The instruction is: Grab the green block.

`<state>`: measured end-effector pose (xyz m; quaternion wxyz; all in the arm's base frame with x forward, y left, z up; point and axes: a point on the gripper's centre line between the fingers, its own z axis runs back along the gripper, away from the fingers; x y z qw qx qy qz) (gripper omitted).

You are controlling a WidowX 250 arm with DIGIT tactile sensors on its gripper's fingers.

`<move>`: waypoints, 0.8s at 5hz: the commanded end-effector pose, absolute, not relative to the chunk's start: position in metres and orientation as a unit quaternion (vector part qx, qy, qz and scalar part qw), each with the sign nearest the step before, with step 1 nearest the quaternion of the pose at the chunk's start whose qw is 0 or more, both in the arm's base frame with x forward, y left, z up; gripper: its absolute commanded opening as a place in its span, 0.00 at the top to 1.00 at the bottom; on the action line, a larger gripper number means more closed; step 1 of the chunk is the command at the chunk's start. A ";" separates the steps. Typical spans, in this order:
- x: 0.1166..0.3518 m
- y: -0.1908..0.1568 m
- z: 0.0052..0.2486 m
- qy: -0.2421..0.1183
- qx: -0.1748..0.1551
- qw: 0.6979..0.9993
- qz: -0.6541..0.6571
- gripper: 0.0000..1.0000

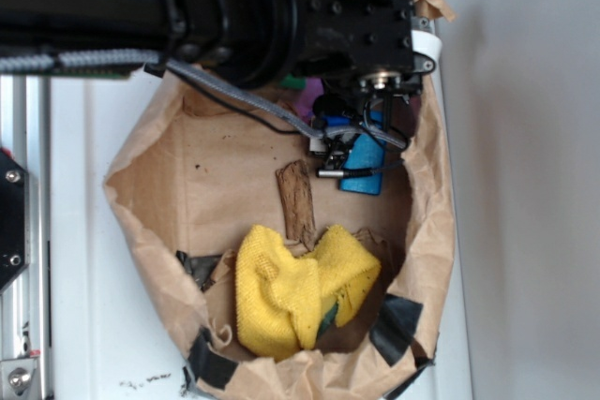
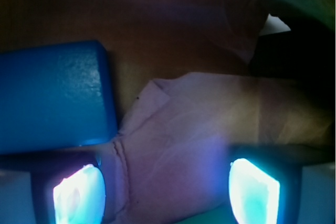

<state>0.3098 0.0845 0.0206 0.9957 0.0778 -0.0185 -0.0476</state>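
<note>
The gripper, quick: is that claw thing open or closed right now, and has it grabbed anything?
Gripper: open, fingers apart, nothing held between them. The blue block lies just beside it, not gripped.

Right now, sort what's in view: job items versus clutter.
For the job:
green block, mostly hidden under the arm
gripper, open

Just lying about:
blue block
yellow cloth
brown strip
paper bag holding it all

Robot-lab test bench: black multi-joint robot arm (image 1: 234,7) at 12 o'clock over white panelled tabletop (image 1: 84,231); bare aluminium mounting rail (image 1: 23,231) at 9 o'clock; improvised work bin of crumpled brown paper (image 1: 150,203), black-taped, at centre.
</note>
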 end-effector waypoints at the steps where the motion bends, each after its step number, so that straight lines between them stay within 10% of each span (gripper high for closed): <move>1: 0.324 0.076 0.047 -0.021 0.051 0.997 -0.058 1.00; 4: 0.298 0.052 0.106 -0.031 -0.011 0.996 -0.081 1.00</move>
